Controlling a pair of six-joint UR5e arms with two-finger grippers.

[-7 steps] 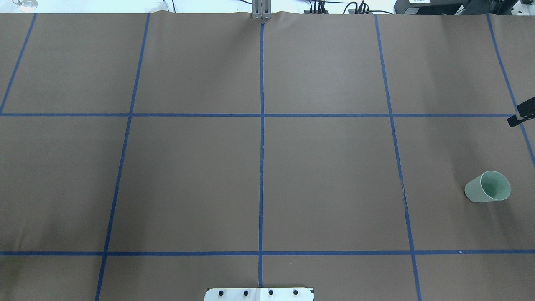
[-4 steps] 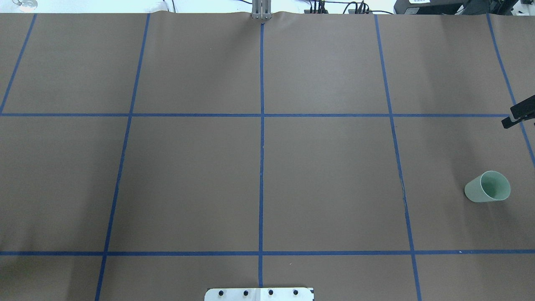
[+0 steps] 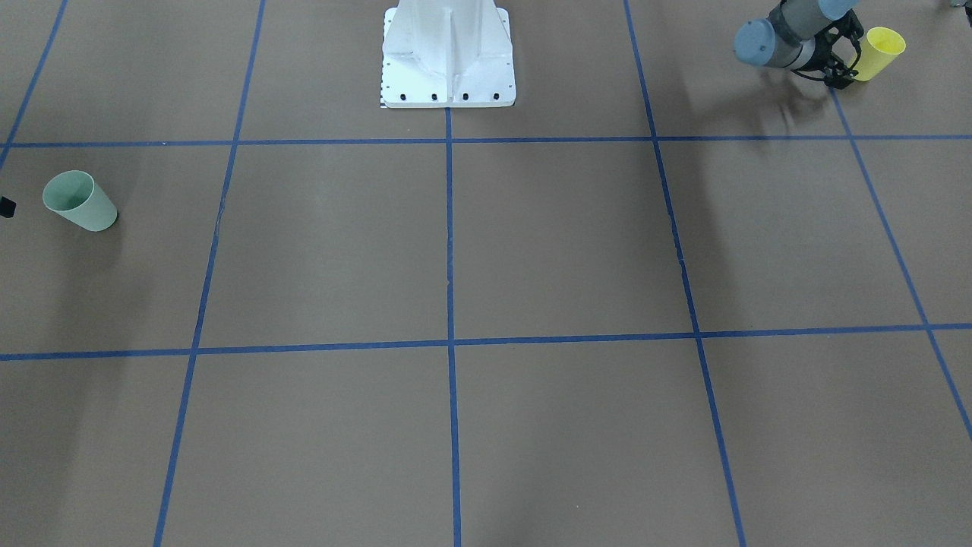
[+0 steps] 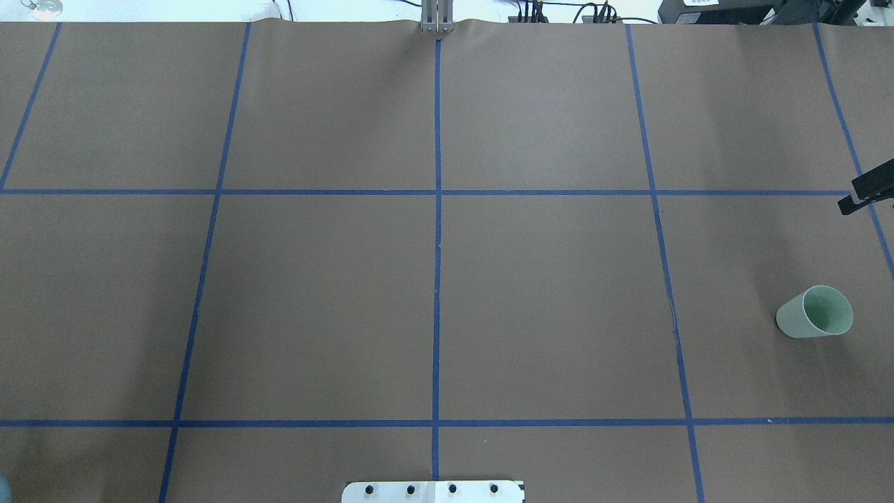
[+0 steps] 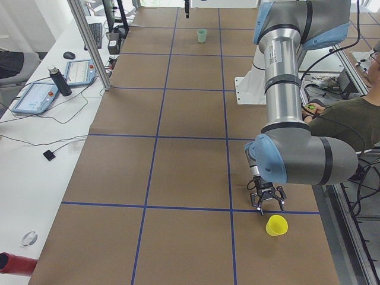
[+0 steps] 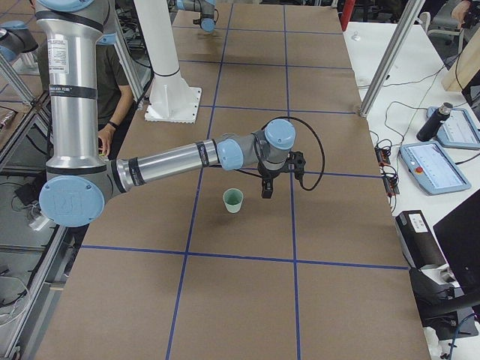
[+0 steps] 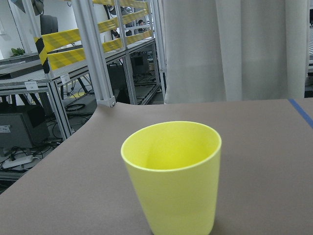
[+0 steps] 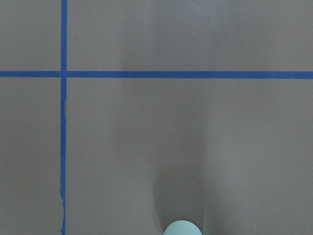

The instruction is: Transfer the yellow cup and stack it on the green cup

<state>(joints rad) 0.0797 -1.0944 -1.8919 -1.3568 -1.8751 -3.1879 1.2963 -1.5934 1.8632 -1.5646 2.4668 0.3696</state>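
The yellow cup (image 3: 877, 52) stands upright near the robot's base side on my left; it also shows in the exterior left view (image 5: 276, 225) and fills the left wrist view (image 7: 171, 176). My left gripper (image 3: 844, 59) is open, low, right beside the cup and not holding it (image 5: 267, 205). The green cup (image 4: 815, 312) stands upright at the far right, also seen in the front-facing view (image 3: 78, 200) and the right wrist view (image 8: 182, 228). My right gripper (image 4: 865, 192) hovers just beyond it (image 6: 266, 187), empty, jaws apparently apart.
Brown paper with a blue tape grid (image 4: 437, 192) covers the table. The white robot base plate (image 3: 448, 57) sits at mid-table on the robot's side. A person sits beside the table (image 5: 347, 127). Laptops and a bottle (image 5: 56, 80) are on the side bench.
My right gripper slid a little to the left in the overhead view, then held still. The green cup has not moved. A bit of the left arm now shows at the overhead view's bottom-left corner.
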